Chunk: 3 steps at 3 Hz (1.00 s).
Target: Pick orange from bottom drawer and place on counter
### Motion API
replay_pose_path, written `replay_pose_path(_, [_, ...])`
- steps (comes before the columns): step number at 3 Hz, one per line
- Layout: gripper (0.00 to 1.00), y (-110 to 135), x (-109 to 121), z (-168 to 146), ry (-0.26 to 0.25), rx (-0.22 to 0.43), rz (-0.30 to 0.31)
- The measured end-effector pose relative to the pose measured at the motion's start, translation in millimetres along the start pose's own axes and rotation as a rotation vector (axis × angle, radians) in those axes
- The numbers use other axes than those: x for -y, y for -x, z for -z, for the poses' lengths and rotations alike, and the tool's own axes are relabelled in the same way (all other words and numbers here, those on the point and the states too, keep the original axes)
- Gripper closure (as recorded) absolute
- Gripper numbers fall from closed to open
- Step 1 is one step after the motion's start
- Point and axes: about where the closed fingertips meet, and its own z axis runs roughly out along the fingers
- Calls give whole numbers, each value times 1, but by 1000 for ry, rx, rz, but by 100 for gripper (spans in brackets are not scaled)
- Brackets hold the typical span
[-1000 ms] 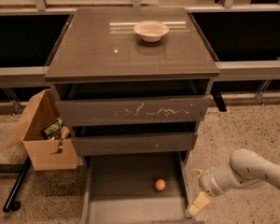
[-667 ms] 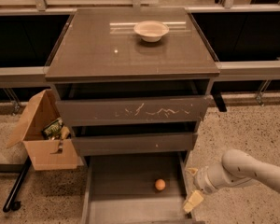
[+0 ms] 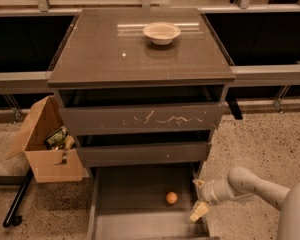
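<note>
Edged left since a second ago: gripper (image 3: 195, 200), now at the open bottom drawer's (image 3: 125, 204) right wall. Orange (image 3: 171, 198) lying on the drawer floor, right side. Just beside it, jaws spread wide, empty. Above, counter (image 3: 115, 59) bearing cream bowl (image 3: 161, 32).

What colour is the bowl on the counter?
The bowl is plain cream-white, clearest in the camera view. The gripper hovers by the bottom drawer's right wall.

A smooth off-white arm (image 3: 257, 186) of rounded tubular segments with a bulbous joint is seen, ended by a pale two-finger gripper (image 3: 199, 199) whose cream-coloured fingers (image 3: 197, 214) are spread apart, and this gripper is found at the right edge of the deep grey bottom drawer (image 3: 130, 209), near its front corner.
</note>
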Motion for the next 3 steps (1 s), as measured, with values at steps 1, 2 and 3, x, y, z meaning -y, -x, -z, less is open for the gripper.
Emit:
replay_pose_path(1, [0,-18,24,-42,-4,36,12])
replay_pose_path(2, [0,-24,35,-76,-9,39,37])
replay_pose_path(3, [0,-23,40,-106,-21,16,71])
